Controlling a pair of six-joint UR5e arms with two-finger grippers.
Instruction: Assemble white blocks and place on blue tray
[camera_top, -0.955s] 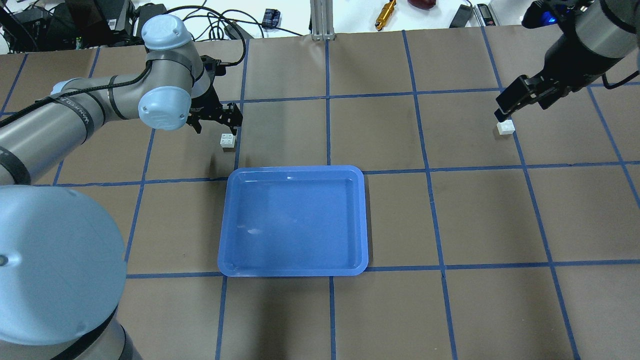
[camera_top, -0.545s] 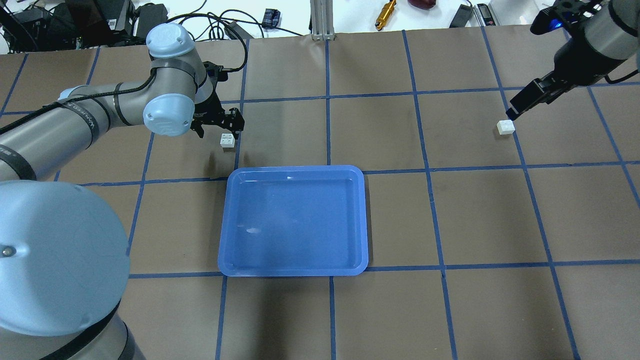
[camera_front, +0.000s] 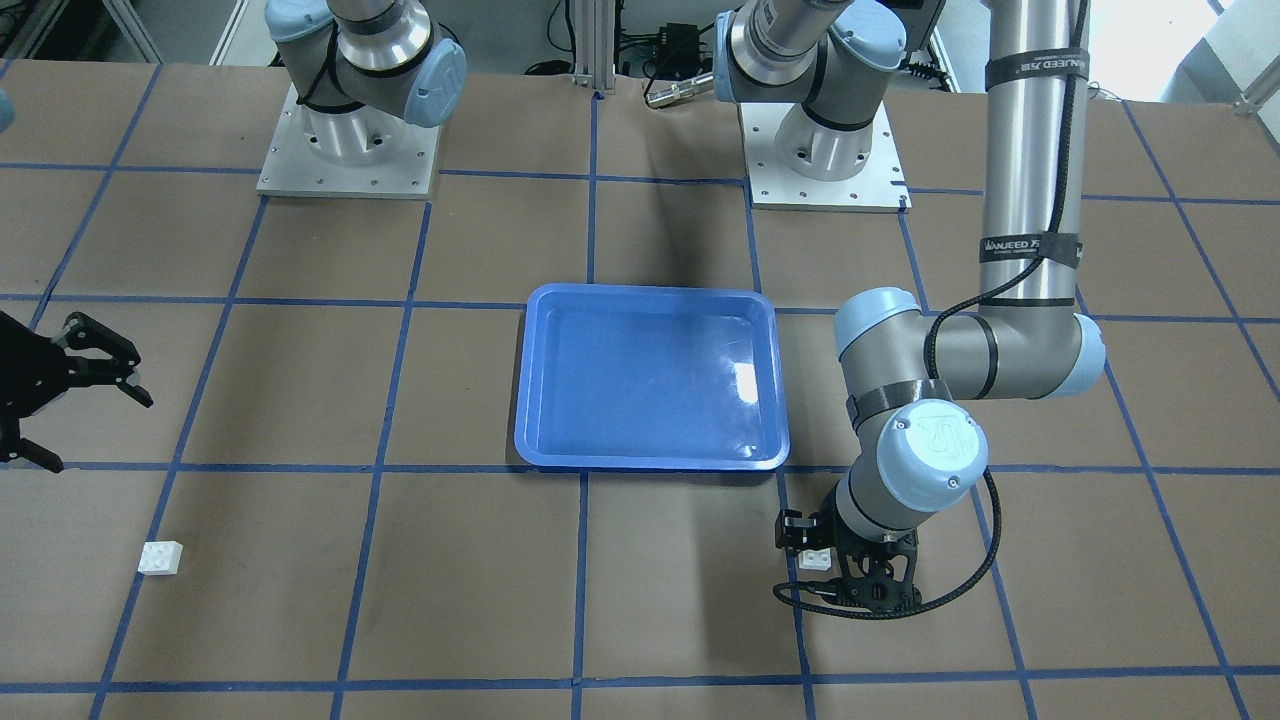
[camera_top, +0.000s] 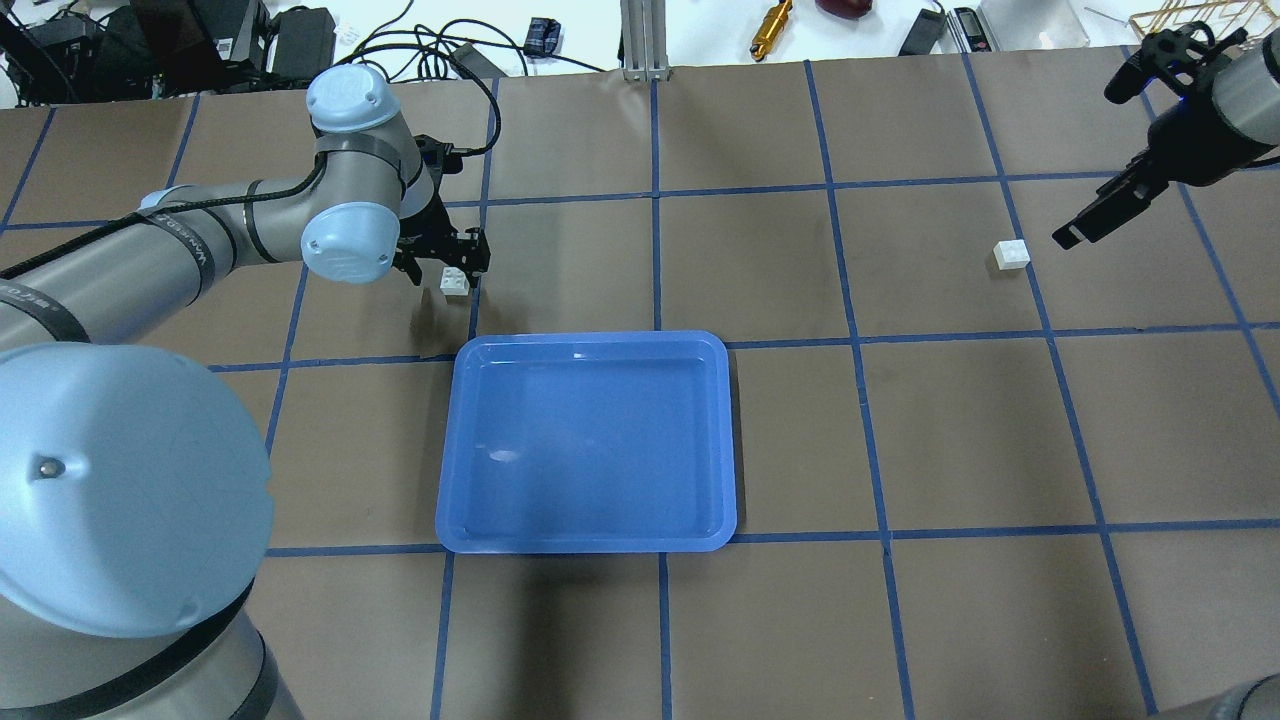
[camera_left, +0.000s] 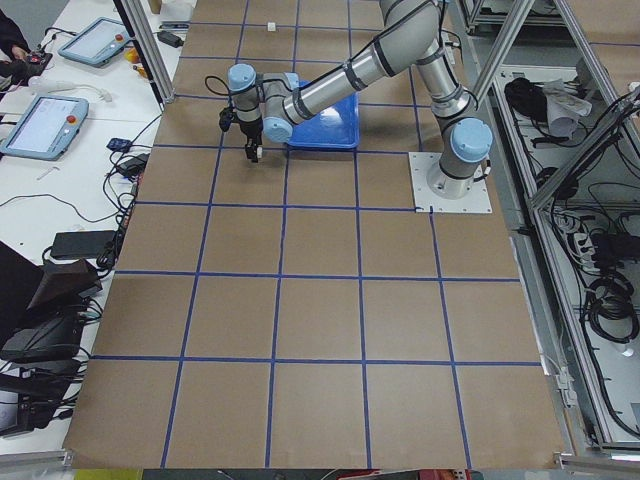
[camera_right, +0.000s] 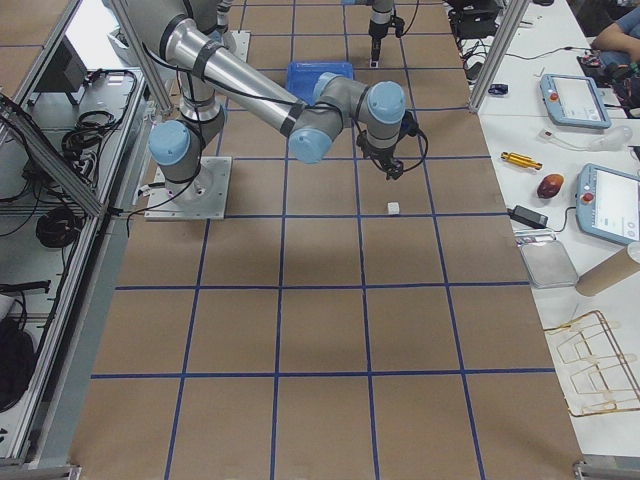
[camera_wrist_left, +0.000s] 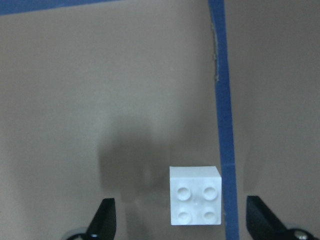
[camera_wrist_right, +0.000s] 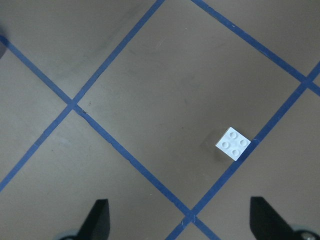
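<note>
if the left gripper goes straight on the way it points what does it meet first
Most likely the white block, lying between the open fingers of the left gripper, off centre toward one finger; otherwise the table. Height above it is unclear.

Tray (camera_top: 590, 440) central; left block (camera_top: 455, 283) just beyond its far-left corner; right block (camera_top: 1011, 254) well apart rightward.

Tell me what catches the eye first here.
The bright blue tray sits mid-table with nothing in it. The left gripper hangs open just over one white block near the tray's far-left corner. The other white block lies alone far right, with the open right gripper nearby.
</note>
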